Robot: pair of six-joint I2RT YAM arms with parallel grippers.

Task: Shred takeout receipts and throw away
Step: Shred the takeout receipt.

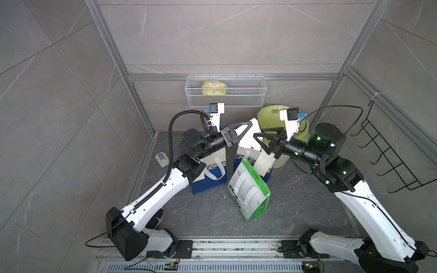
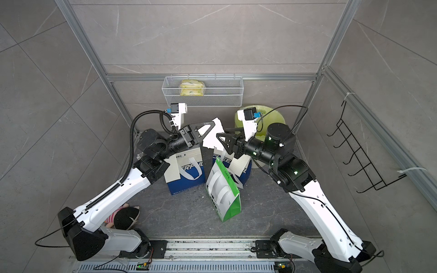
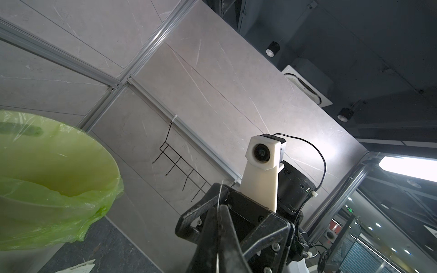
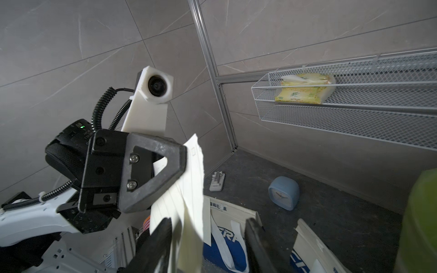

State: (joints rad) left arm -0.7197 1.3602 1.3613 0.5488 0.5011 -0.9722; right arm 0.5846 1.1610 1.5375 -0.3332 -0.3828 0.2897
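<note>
Your left hand is clamped tight on the receipt, holding it up in the air over the blue-and-white bags. At its 3 o'clock, your right hand straddles the slip's free edge, jaws half apart, not pinching yet. So you're setting up the tear, I'd say: close the right, pull the two hands apart, then drop the pieces in the green-lined bin at 1 o'clock.

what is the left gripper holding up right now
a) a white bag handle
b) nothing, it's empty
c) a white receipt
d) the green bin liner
c: the left gripper is pinched shut on the white receipt, which hangs from its fingers in mid-air.
</note>
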